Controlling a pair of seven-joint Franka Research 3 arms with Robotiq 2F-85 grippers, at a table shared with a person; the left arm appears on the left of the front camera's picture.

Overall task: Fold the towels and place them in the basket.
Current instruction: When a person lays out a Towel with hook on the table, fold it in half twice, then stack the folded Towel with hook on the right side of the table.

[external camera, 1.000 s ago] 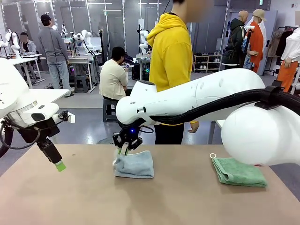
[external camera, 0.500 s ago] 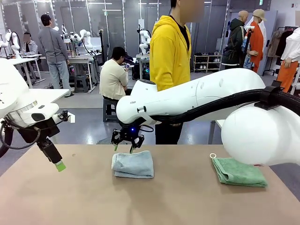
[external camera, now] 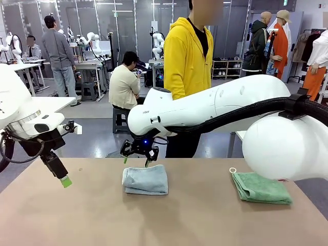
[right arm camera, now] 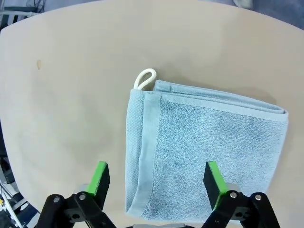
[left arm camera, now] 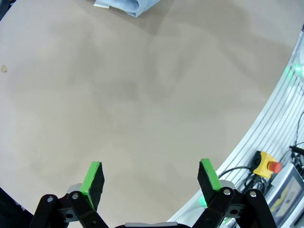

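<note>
A pale grey-blue towel (external camera: 146,180) lies folded flat near the middle of the table; in the right wrist view the same towel (right arm camera: 204,152) shows a white loop at one corner. My right gripper (external camera: 136,160) hovers open just above its far edge, touching nothing; its green pads (right arm camera: 99,176) stand wide apart over the towel. A mint green towel (external camera: 260,187) with a white loop lies folded at the right side. My left gripper (left arm camera: 150,179) hangs open and empty above the table's left part, a corner of the grey-blue towel (left arm camera: 128,5) far off. The basket is out of view.
A person in a yellow hoodie (external camera: 192,56) stands at the far side of the brown table (external camera: 154,220). My right arm's white links (external camera: 215,105) stretch across the picture's right half. An emergency-stop button (left arm camera: 269,165) sits beyond the table's edge.
My right gripper has let go of the grey-blue towel's left edge, opened and risen slightly behind it. The towel now lies flat. The left arm has not moved.
</note>
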